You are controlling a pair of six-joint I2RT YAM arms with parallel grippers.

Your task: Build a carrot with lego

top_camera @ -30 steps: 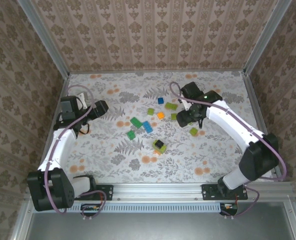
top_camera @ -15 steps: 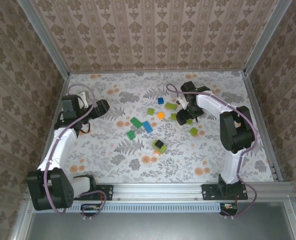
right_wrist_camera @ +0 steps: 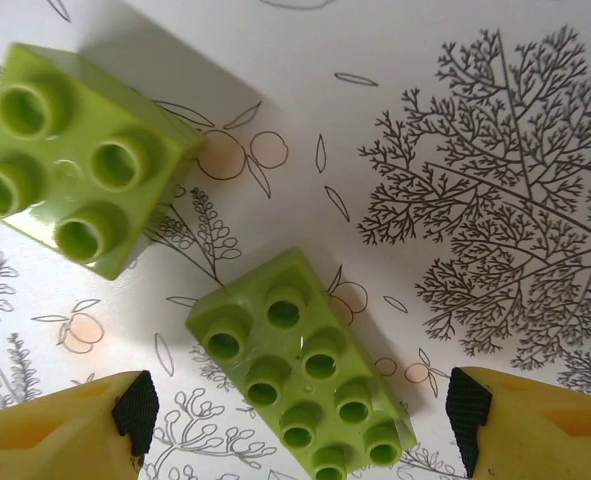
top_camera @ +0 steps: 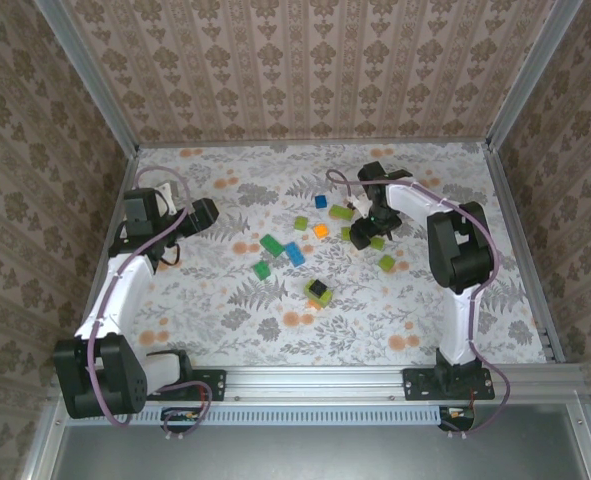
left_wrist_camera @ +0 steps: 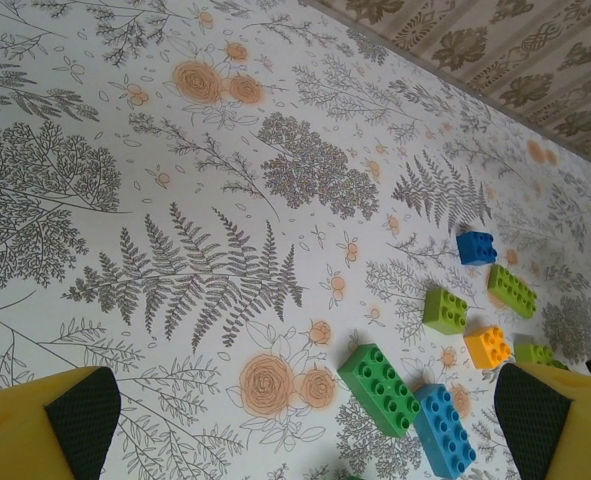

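Note:
The lego lies loose mid-table: lime, dark green, blue and orange bricks. My right gripper hangs open just above a lime two-by-four brick, which lies studs up between its fingertips without touching them. A lime two-by-two brick sits beside it. My left gripper is open and empty at the table's left, facing the dark green and blue long bricks. A small stack, black on lime with orange, stands nearer; whether it is the carrot I cannot tell.
Patterned walls close off the back and sides of the floral table. A metal rail runs along the near edge. A lone lime brick lies just in front of the right gripper.
The right arm has folded in, its elbow swinging from the far right toward the middle, while its gripper stays over the lime bricks. The left arm has not moved.

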